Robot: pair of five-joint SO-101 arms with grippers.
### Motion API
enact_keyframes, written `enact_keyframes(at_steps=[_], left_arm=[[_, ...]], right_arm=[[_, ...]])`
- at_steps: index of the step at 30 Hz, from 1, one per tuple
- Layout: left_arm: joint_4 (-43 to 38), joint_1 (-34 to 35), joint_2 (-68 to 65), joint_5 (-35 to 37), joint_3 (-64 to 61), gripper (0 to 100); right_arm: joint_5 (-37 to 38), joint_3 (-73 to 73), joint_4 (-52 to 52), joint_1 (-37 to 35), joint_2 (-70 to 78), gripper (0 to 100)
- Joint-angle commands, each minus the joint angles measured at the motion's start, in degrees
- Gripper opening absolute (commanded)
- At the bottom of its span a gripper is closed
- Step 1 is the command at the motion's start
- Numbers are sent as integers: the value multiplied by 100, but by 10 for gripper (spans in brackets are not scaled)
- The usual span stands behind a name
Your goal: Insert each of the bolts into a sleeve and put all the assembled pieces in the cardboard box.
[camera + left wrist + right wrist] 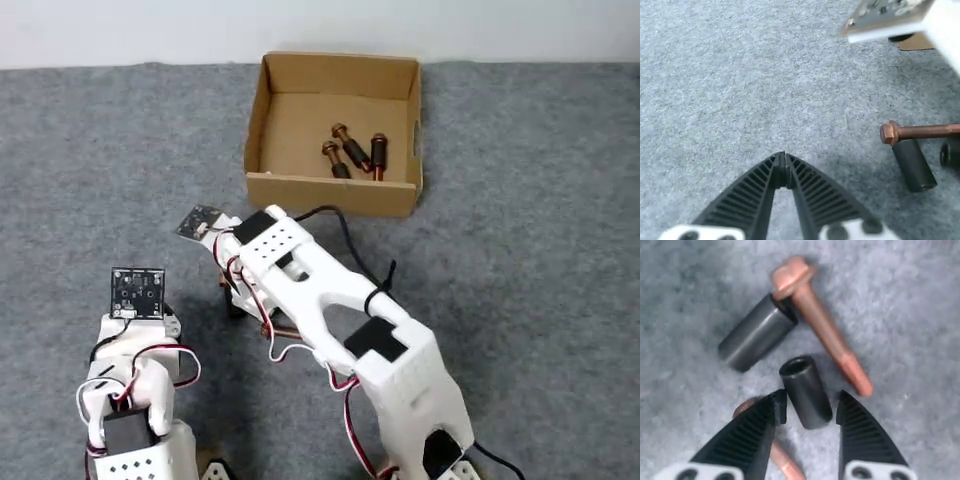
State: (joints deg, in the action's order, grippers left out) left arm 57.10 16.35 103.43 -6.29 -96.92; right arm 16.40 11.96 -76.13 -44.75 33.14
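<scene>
Lying on the grey bench (520, 270) in front of the cardboard box (330, 195), two sleeves and two bolts are shown unassembled. In the right wrist view, the right gripper (811, 401) is held with its fingers apart, one on either side of the first sleeve (805, 390), whose open end is turned away from the gripper; whether the fingers touch it cannot be told. The second sleeve (757, 332) is laid just beyond, one end against the head of the first bolt (820, 325), whose shank runs beside the first sleeve. The second bolt (785, 462) is partly hidden beneath one finger. The left gripper (785, 170) is closed on nothing, its fingertips together above bare bench, apart from the loose parts. In the high view, three assembled pieces (355, 152) are seen inside the box, near its front wall. The right arm (330, 300) is extended towards the box, and the left arm (135, 390) is folded at the near edge.
</scene>
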Motion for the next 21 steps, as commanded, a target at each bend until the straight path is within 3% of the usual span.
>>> enact_keyframes(at_steps=[1,5,8,10,13,16,21], left_arm=[[-149,18,18,-44,48,7],[-149,18,18,-44,48,7],[-149,18,18,-44,48,7],[-149,18,18,-44,48,7],[-149,18,9,-44,48,7],[-185,18,-97,-44,48,7],[-765,-132,-721,-44,13,8]], right_arm=[[44,440,66,-31,136,143],[26,492,66,-31,312,121],[26,492,66,-31,330,0],[18,510,-92,-13,303,24],[-88,738,-690,13,295,11],[-686,1187,-1429,145,295,9],[-1371,2154,-2686,593,295,9]])
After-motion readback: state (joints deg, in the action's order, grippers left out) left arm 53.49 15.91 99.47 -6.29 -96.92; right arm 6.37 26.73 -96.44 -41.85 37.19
